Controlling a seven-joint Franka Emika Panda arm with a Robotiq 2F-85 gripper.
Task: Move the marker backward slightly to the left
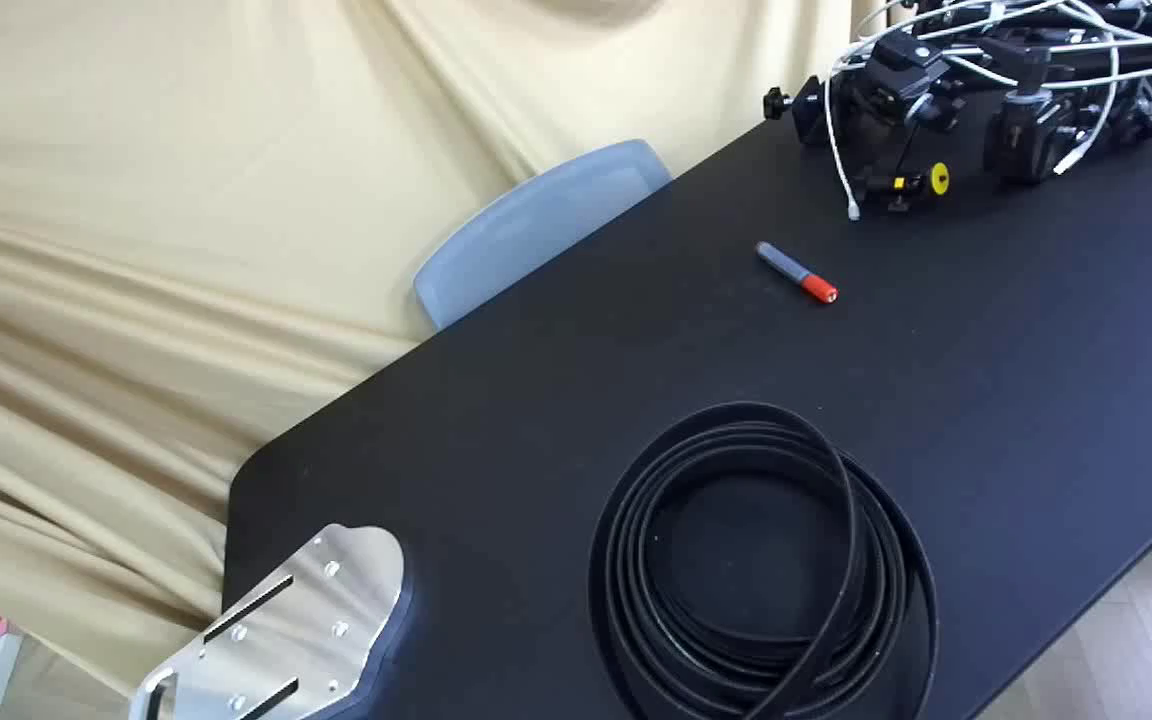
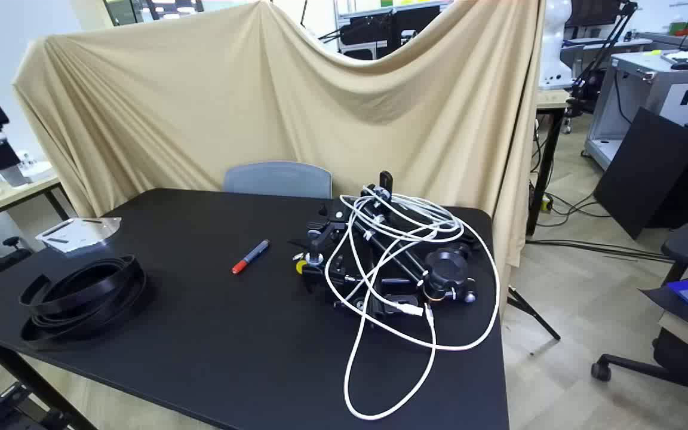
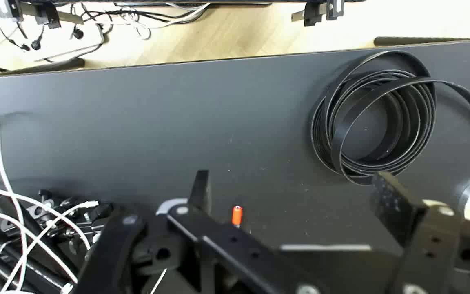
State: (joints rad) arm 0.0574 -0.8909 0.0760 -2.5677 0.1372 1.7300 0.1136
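Note:
The marker lies flat on the black table (image 1: 496,420). In an exterior view the marker (image 1: 794,271) has a bluish-grey body and a red end, and the marker also shows in an exterior view (image 2: 251,257). In the wrist view only the red end of the marker (image 3: 237,215) shows; the rest is hidden behind the left finger's linkage. My gripper (image 3: 294,183) is wide open in the wrist view with nothing between its fingers. The marker's red end shows near the left finger, apparently below it. I cannot make out the gripper in one exterior view, but it shows at the far left edge of the other.
A big coil of black cable (image 1: 626,560) lies on the table. Black clamps and stands with white cables (image 2: 380,251) are heaped to one side of the marker. A shiny metal plate (image 1: 336,600) lies at a table end. A grey chair (image 1: 546,225) stands at the edge.

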